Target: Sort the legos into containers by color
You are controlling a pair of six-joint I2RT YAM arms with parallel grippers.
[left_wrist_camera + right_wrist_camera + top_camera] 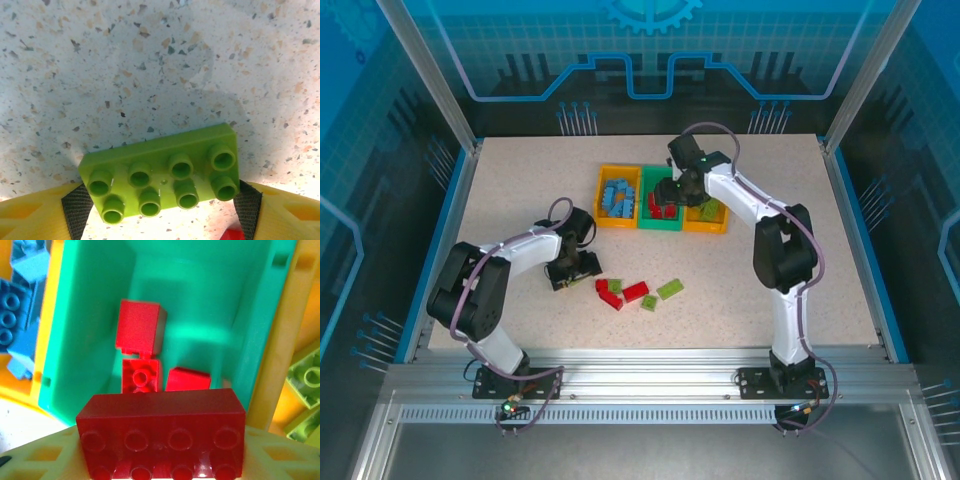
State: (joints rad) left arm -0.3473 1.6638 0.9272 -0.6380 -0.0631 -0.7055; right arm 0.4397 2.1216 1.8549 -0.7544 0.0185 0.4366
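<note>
Speckled stone-look table (520,200) in the top view: the three joined bins sit at 12 o'clock from its centre. The left yellow bin (602,205) holds blue bricks (618,196), then come the green bin (642,205) and the right yellow bin (718,226). The right gripper (670,195) hangs over the green bin. Loose red and green bricks (635,291) lie at 6 o'clock, with the left gripper (570,272) at their 9 o'clock.

Left wrist: a light green brick (165,175) lies studs-up on the table, lengthwise between the pads (77,210) of the left gripper (162,209). The pads sit at its short ends at 3 and 9 o'clock; I cannot tell whether they press on it.

Right wrist: the right gripper (161,455) clamps a red brick (161,432) by its short ends above the green bin (200,300). Three red bricks (140,330) lie inside at 12 o'clock.
</note>
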